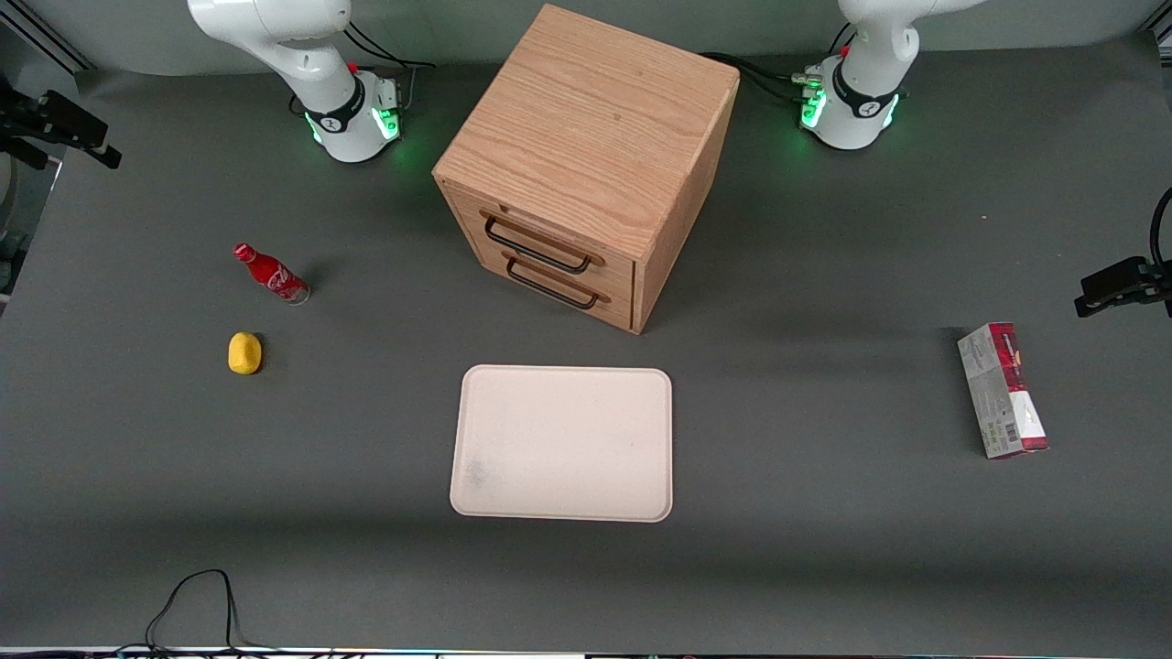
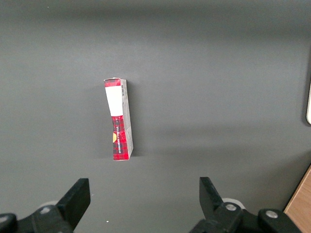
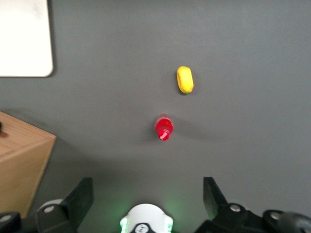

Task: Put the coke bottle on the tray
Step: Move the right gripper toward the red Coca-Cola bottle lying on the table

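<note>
Bottle (image 3: 164,127) stands upright on the table, untouched; tray (image 1: 562,443) bare. Gripper (image 3: 148,200) hangs high above the bottle, fingers spread. Next: descend, pinch the neck.

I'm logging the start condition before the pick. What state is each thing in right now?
coke bottle: standing upright on the table, capped, not gripped.
tray: flat on the table, nothing on it.
gripper: open, high above the bottle, holding nothing.
wooden cabinet: both drawers shut.
yellow object: lying on the table, nearer the front camera than the bottle.
carton box: lying flat, toward the parked arm's end.
</note>
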You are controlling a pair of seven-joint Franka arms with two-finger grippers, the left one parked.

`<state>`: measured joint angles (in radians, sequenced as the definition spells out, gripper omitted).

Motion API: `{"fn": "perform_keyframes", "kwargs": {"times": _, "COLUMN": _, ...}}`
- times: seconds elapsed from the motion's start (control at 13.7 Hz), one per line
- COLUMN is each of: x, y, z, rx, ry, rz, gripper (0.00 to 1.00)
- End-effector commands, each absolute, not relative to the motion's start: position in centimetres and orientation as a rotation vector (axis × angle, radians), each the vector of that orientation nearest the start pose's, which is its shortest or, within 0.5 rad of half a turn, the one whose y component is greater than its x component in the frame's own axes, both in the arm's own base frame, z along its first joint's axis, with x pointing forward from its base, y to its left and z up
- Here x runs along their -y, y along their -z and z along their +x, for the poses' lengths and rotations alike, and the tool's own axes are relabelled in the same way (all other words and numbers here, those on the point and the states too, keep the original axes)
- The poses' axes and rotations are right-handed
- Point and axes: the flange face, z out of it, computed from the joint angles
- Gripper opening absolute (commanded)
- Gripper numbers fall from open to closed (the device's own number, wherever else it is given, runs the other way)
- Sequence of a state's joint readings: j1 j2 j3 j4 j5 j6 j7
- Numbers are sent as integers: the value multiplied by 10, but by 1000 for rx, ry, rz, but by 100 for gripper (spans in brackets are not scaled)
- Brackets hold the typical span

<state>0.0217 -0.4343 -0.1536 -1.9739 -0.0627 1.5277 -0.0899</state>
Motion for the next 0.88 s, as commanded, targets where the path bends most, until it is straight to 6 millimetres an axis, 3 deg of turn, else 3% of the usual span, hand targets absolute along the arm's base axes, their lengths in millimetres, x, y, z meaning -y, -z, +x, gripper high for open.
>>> {"fn": "perform_keyframes", "kwargs": {"times": 0.0, "x": 71, "y": -615, "z": 362, "rx": 73, "ry": 68, "rz": -3153, "gripper": 100}}
{"fn": "perform_keyframes", "kwargs": {"times": 0.15, "x": 76, "y": -611, "z": 363, "rx": 58, "ry": 66, "rz": -3146, "gripper": 100}}
{"fn": "perform_keyframes", "kwargs": {"times": 0.29, "x": 74, "y": -594, "z": 368, "rx": 64, "ry": 49, "rz": -3146, "gripper": 100}}
{"fn": "perform_keyframes", "kwargs": {"times": 0.51, "x": 73, "y": -543, "z": 392, "rx": 66, "ry": -6, "rz": -3150, "gripper": 100}}
{"fn": "perform_keyframes", "kwargs": {"times": 0.8, "x": 67, "y": -468, "z": 399, "rx": 87, "ry": -27, "rz": -3148, "gripper": 100}}
